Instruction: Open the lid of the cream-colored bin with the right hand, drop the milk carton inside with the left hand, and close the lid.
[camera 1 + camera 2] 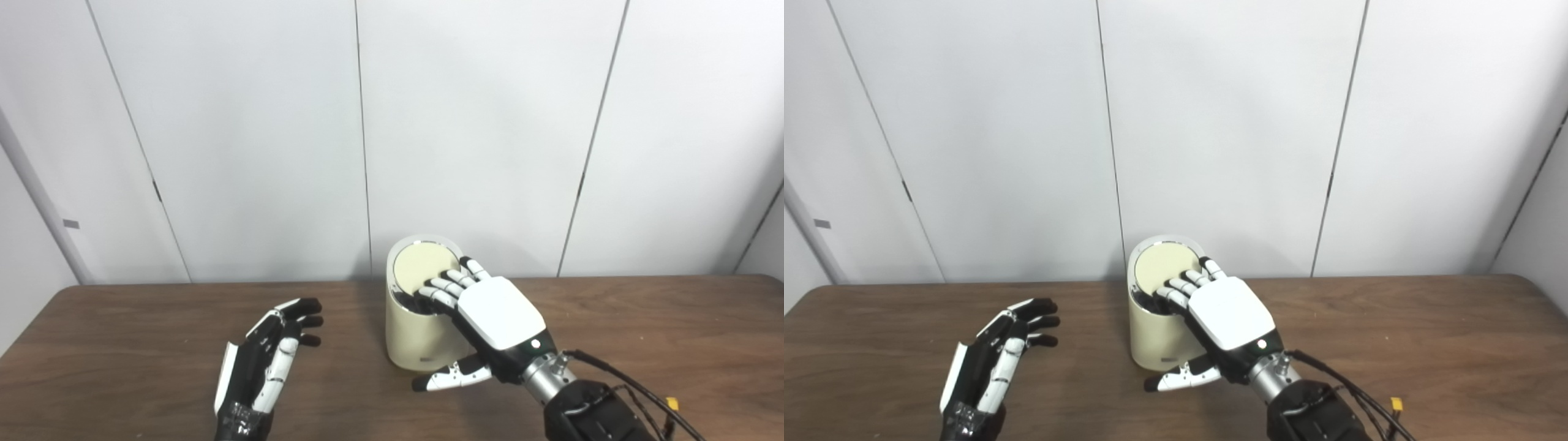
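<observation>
So the cream bin (419, 334) sits upright mid-table (122, 343), close to the back edge. The right robot hand (484, 318) lies palm down over the bin's top, fingers (444, 288) spread on the near side of the lid (424, 264), thumb hanging down beside the bin wall, not gripping anything. The lid looks tilted, with a dark gap at the front. The left robot hand (266, 358) hovers well to the left, open and empty. No milk carton in sight.

Cream bin (413, 343), black-and-white hands, dark brown wood-grain table (122, 343), pale grey wall (245, 122).
</observation>
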You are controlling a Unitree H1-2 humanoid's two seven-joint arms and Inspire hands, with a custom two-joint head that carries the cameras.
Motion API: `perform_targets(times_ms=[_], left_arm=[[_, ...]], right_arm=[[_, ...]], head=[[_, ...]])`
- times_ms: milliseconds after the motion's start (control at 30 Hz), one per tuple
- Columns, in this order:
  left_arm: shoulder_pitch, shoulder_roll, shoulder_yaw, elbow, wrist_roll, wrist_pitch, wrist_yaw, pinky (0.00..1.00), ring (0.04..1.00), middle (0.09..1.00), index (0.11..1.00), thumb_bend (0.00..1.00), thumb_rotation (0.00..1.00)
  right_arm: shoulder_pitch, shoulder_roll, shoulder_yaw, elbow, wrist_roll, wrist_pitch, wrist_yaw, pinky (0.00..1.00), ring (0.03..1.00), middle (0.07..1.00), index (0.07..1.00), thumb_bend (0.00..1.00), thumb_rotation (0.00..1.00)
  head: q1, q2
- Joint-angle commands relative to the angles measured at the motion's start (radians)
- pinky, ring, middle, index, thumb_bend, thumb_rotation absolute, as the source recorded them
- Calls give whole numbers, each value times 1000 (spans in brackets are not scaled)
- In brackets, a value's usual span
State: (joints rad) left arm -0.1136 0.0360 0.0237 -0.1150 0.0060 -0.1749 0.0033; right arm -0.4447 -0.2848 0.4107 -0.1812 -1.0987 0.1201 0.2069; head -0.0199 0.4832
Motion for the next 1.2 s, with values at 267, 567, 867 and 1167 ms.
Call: perform_targets(times_ms=[267,567,867,1167], left_arm=[[-31,10,-10,-17,30,-61,-1,653,720,742,729,367,734],[-33,13,-1,-1,27,-59,1,654,726,750,747,293,703],[-11,20,16,18,18,-59,1,671,745,756,754,243,640],[29,36,49,47,-12,-79,-2,683,755,764,762,230,570]], right_arm=[[-54,115,-182,-143,133,4,-96,864,894,890,879,576,791],[79,209,-306,-161,377,-156,-339,653,782,814,794,351,675],[296,251,-449,-114,815,-167,-327,639,747,768,751,222,320],[429,231,-474,-76,916,-224,-318,660,753,770,753,224,320]], head=[[1,2],[-5,-4],[-4,-4],[-1,0]])
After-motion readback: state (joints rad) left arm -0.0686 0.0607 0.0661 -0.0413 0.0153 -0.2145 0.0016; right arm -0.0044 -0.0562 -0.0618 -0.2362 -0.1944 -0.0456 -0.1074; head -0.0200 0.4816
